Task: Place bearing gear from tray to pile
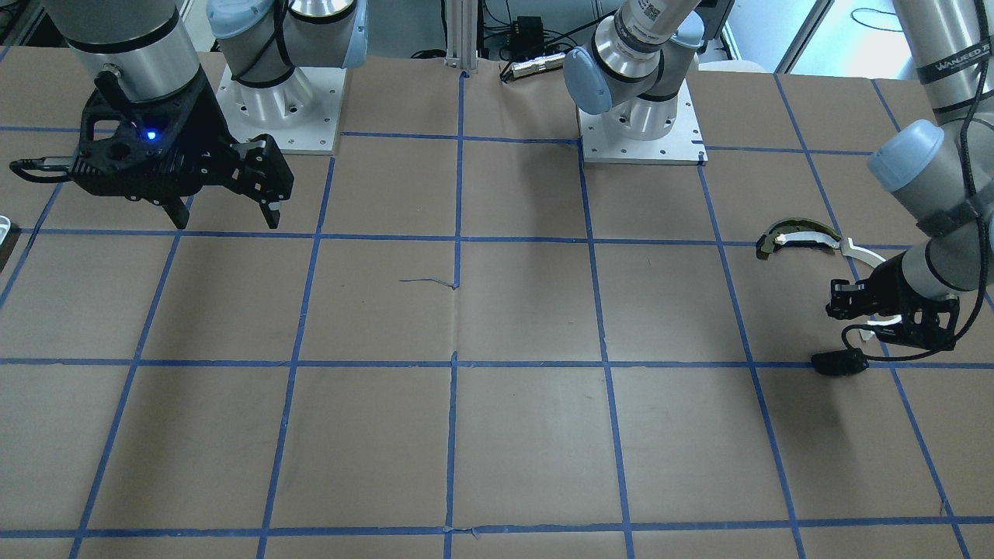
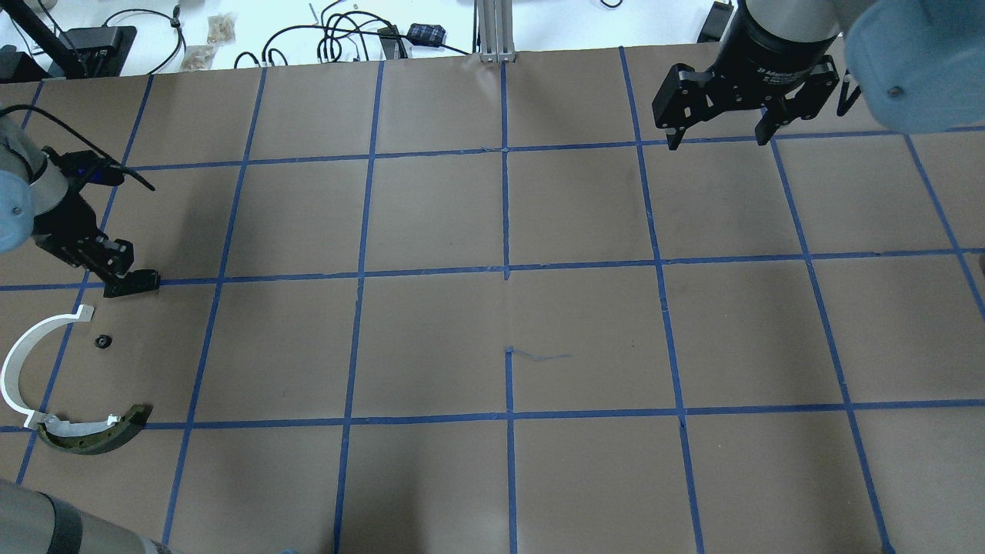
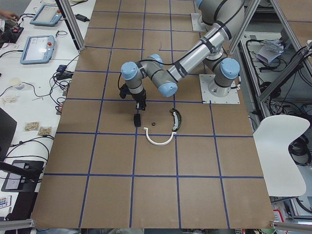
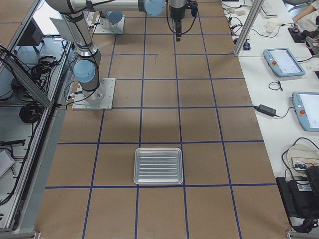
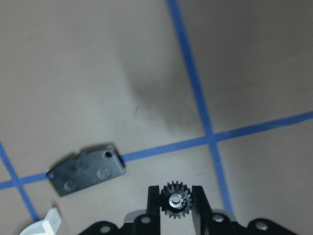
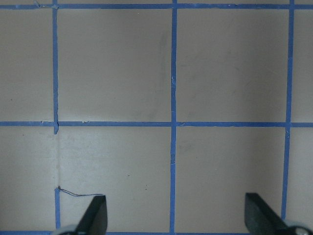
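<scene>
We report from the robot's left across. The pile (image 3: 159, 143) lies at the left end of the tabletop (image 2: 431, 215). It is made up of a thin white arc (image 2: 6, 373), an olive-and-white curved piece (image 2: 96, 435) at the arc's end nearer the robot, and a flat black plate (image 5: 85, 170) just beyond the arc's other tip. Inside the arc's curve sits a small dark round item (image 2: 101, 341), too small for us to identify; it is possibly another gear.

The left tool (image 5: 175, 191) hangs over this group, narrowed onto the bearing gear (image 5: 175, 202), which is pinched across its teeth at the very fingertips (image 5: 153, 200). We judge this shallow grip deliberate, since it lets the gear drop cleanly on release. The gear is off the tabletop, near the plate, so placement is not yet done. Lowering and release are outstanding.

The right tool (image 2: 716, 140) stands wide, with nothing between its fingers (image 6: 95, 215), raised over the far right squares. We judge it parked there to stay out of the working arm's way.

The tray (image 4: 158, 167) lies at the tabletop's right end, well apart from the pile. We see no part on it.
</scene>
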`<state>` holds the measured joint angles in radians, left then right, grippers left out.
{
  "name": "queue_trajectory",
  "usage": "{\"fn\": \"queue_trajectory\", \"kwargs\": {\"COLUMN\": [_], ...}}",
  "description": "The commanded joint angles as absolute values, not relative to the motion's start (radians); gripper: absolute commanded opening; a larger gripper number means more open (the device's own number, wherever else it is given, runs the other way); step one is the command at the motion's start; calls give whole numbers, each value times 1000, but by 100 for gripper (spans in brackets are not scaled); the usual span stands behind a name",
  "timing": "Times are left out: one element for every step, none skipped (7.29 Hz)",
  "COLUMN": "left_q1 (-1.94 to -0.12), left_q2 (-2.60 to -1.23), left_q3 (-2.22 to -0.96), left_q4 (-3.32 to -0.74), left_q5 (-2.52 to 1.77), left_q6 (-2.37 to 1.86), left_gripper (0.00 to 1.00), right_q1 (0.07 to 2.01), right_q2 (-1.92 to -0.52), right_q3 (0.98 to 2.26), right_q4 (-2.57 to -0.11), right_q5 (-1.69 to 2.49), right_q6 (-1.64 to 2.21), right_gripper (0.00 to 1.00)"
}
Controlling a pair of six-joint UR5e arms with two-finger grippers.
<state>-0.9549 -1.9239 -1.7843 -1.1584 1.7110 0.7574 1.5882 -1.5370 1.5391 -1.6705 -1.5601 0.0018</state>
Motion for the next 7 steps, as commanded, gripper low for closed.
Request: {"fn": "queue_trajectory", "kwargs": {"left_q1": [-910,-905,-905,-904,-902,-902,-900], "left_q2": [-1957,-1977,-1999,-2000,-2006,-2011,-2017], "left_q3": [-1796,-1798,-1796,-1796,-1798,-1798,-1798], "left_q4": [-1154,-1149,-1147,-1147,-1149,-1149,-1147], "left_q5": [1706,1709,1710,1710,1713,1713,1715], "left_q6": [761,759,746,746,742,742,739], "left_gripper": [0,0,0,0,0,0,0], "right_q1": [1588,1588,1589,1589,1589,1588,1588], "right_q2": [-1537,-1537,-1537,-1537,-1537,-1536,-1536], "right_q3": [1537,1539,1536,1536,1536,1536,1539], "right_q4": [-1671,-1671,-1671,-1669,-1670,-1671,-1672], "right_q5": [-1560,-1560,-1565,-1565,-1562,-1562,-1562], "right_q6": [2,2,2,2,2,0,-2], "right_gripper": [100,100,100,100,100,100,100]}}
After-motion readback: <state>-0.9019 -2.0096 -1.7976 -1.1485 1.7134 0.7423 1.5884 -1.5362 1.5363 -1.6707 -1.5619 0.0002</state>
